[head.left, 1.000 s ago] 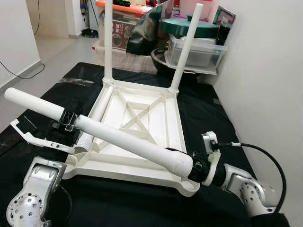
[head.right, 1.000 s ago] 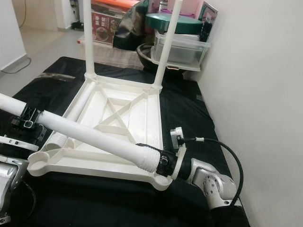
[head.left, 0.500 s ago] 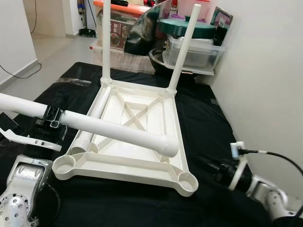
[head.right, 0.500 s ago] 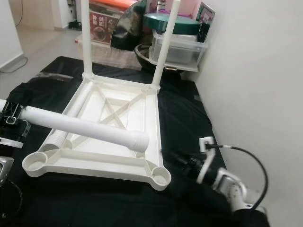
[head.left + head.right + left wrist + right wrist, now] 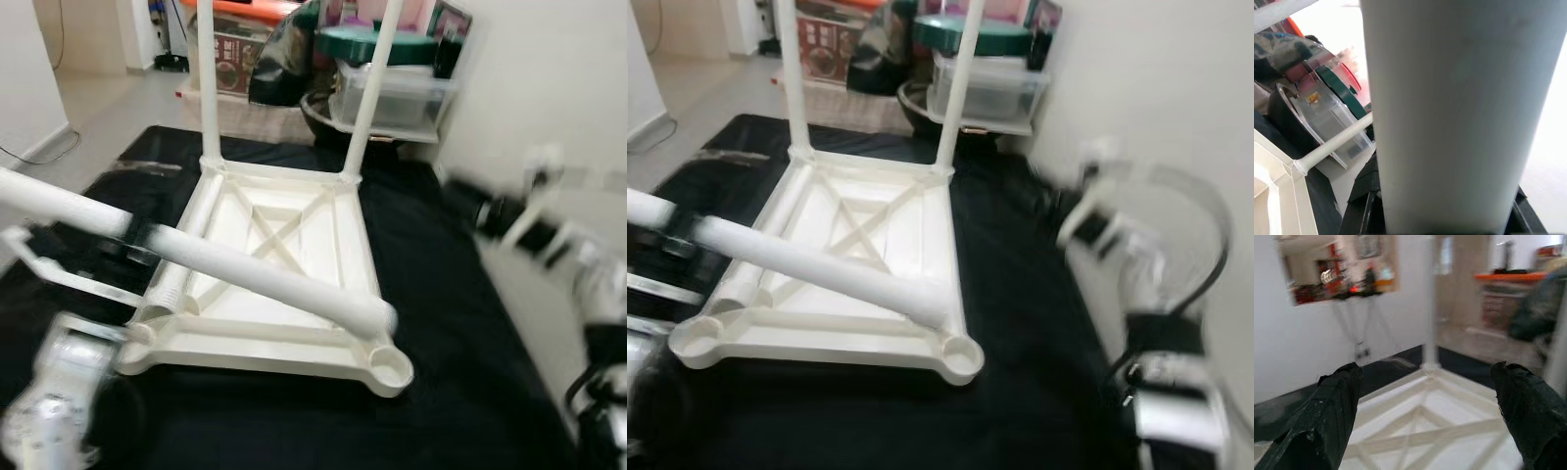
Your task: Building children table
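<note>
Loose leg (image 5: 265, 279) slants across tabletop underside (image 5: 294, 235); right-side mat (image 5: 460, 323) free.

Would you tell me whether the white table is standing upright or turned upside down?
Upside down: the table lies top-down on the black mat, ribbed underside facing up, two fitted legs pointing upward.

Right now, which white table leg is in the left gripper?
The loose leg lying slanted across the upturned tabletop frame, held by the left gripper. The two far legs stand upright in their corner sockets.
</note>
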Robot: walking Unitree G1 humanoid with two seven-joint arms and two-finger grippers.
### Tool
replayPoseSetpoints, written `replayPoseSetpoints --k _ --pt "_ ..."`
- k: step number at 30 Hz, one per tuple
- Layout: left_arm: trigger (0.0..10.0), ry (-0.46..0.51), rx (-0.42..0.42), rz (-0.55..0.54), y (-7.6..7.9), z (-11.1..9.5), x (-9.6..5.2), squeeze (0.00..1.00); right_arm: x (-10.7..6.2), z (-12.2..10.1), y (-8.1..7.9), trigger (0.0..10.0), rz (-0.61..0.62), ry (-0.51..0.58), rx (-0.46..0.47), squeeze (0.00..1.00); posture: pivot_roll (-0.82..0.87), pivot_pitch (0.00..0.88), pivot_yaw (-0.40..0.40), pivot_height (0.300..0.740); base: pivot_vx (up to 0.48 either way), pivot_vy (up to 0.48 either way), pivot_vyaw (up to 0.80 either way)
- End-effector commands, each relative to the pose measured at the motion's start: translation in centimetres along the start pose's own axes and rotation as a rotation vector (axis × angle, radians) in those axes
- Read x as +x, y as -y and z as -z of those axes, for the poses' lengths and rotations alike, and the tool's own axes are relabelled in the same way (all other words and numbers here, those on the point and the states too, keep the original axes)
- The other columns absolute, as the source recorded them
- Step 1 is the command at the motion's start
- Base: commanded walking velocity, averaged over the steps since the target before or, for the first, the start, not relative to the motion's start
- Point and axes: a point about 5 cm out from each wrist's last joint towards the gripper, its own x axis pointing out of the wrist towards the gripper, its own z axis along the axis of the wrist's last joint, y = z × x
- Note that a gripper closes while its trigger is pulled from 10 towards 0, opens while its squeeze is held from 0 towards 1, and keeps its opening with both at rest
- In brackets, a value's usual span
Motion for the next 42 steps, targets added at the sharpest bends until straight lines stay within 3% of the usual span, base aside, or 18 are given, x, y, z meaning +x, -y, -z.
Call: replayPoseSetpoints --k 1,2,3,4,5,6,10,12,19,21,25,27,35,39,42 --pt "0.0 -0.033 0.010 0.037 0.5 0.6 0.2 0.00 1.4 0.8 -2.3 10.0 -0.176 -0.142 0.014 0.00 0.07 0.000 -0.134 0.740 0.000 0.000 0.00" --pt "0.0 -0.055 0.010 0.047 0.6 0.9 0.2 0.00 2.4 1.2 -4.2 10.0 -0.302 -0.225 0.030 0.00 0.07 0.000 -0.132 0.740 0.000 0.000 0.00" --pt "0.0 -0.055 0.010 0.047 0.6 0.9 0.2 0.00 2.4 1.2 -4.2 10.0 -0.302 -0.225 0.030 0.00 0.07 0.000 -0.132 0.740 0.000 0.000 0.00" --pt "0.0 -0.075 0.010 0.055 0.7 1.2 0.2 0.00 2.9 1.6 -5.8 10.0 -0.410 -0.299 0.043 0.00 0.07 0.000 -0.132 0.740 0.000 0.000 0.00" --pt "0.0 -0.075 0.010 0.055 0.7 1.2 0.2 0.00 2.9 1.6 -5.8 10.0 -0.410 -0.299 0.043 0.00 0.07 0.000 -0.132 0.740 0.000 0.000 0.00" --pt "0.0 -0.092 0.011 0.062 0.8 1.5 0.2 0.00 2.9 2.1 -7.1 10.0 -0.507 -0.370 0.034 0.00 0.07 0.000 -0.131 0.740 0.000 0.000 0.00" --pt "0.0 -0.113 0.018 0.073 0.9 1.7 0.2 0.00 2.8 2.7 -8.0 10.0 -0.576 -0.428 0.012 0.00 0.07 0.000 -0.135 0.740 0.000 0.000 0.00" --pt "0.0 -0.140 0.026 0.091 1.1 2.0 0.3 0.00 3.1 3.8 -9.2 10.0 -0.649 -0.531 -0.015 0.00 0.08 0.000 -0.141 0.740 0.000 0.000 0.00" --pt "0.0 -0.166 0.029 0.104 1.3 2.5 0.3 0.00 3.3 4.9 -10.3 10.0 -0.724 -0.644 -0.013 0.00 0.08 0.000 -0.142 0.740 0.000 0.000 0.00" --pt "0.0 -0.179 0.025 0.115 1.3 2.7 0.5 0.00 3.7 7.0 -10.4 10.0 -0.662 -0.747 -0.059 0.00 0.07 0.000 -0.137 0.740 0.000 0.000 0.00" --pt "0.0 -0.189 0.026 0.122 1.4 3.0 0.6 0.00 3.9 8.0 -10.5 10.0 -0.637 -0.790 -0.077 0.00 0.07 0.000 -0.136 0.740 0.000 0.000 0.00" --pt "0.0 -0.209 0.022 0.132 1.3 3.4 0.8 0.00 4.3 8.8 -11.5 10.0 -0.647 -0.846 -0.089 0.00 0.07 0.000 -0.131 0.740 0.000 0.000 0.00" --pt "0.0 -0.234 0.014 0.140 1.2 3.9 1.0 0.00 5.5 9.2 -12.4 10.0 -0.656 -0.880 -0.143 0.00 0.07 0.000 -0.129 0.740 0.000 0.000 0.00" --pt "0.0 -0.247 0.008 0.144 1.1 4.5 1.0 0.00 6.0 9.6 -14.2 10.0 -0.730 -0.900 -0.166 0.00 0.07 0.000 -0.134 0.740 0.000 0.000 0.00" --pt "0.0 -0.251 0.007 0.144 1.1 4.6 1.0 0.00 6.0 9.7 -14.6 10.0 -0.746 -0.907 -0.173 0.00 0.07 0.000 -0.134 0.740 0.000 0.000 0.00"
